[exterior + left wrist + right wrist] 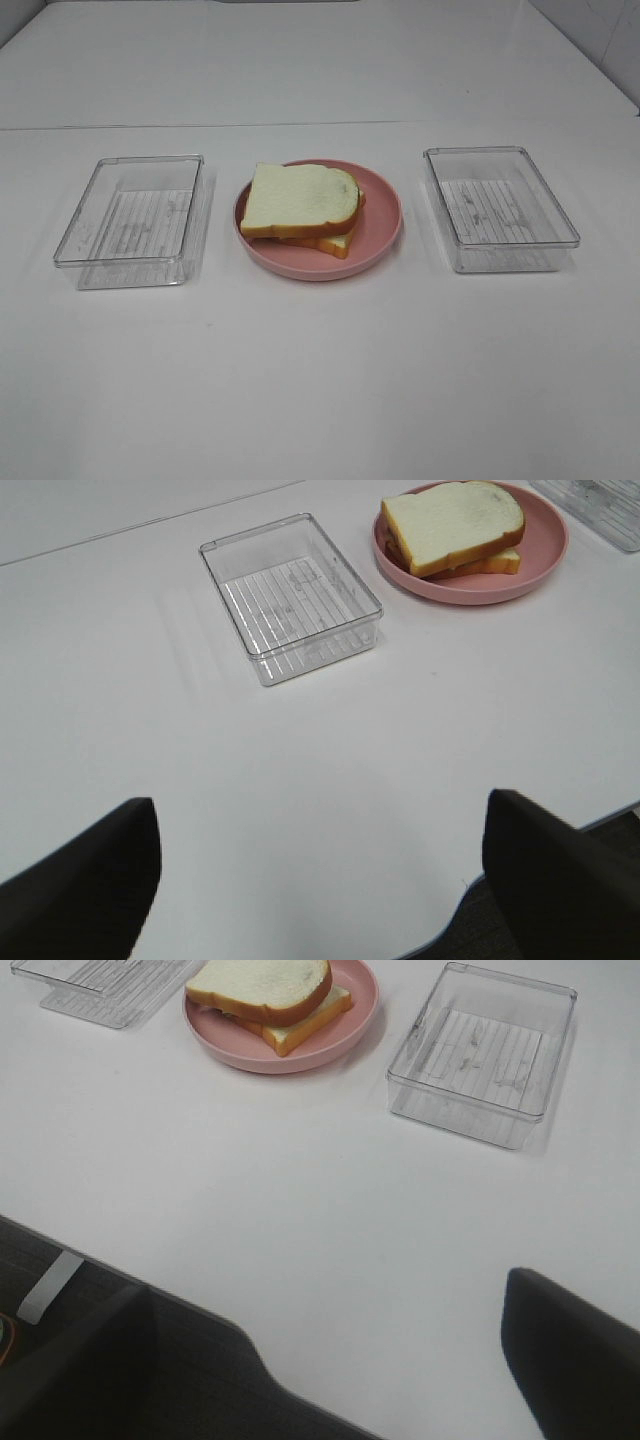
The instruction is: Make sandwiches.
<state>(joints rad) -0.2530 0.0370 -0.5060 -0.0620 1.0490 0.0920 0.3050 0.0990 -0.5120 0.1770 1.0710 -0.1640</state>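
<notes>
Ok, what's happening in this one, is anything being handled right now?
Nothing is being handled. The sandwich sits assembled on the pink plate in the middle of the white table, its top slice skewed over the bottom one. An empty clear container stands on each side, the other to the right. The left tool and right tool both hang open at the near table edge, away from everything.

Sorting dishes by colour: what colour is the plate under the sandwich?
Pink. The plate shows it best in the exterior high view, under the sandwich.
</notes>
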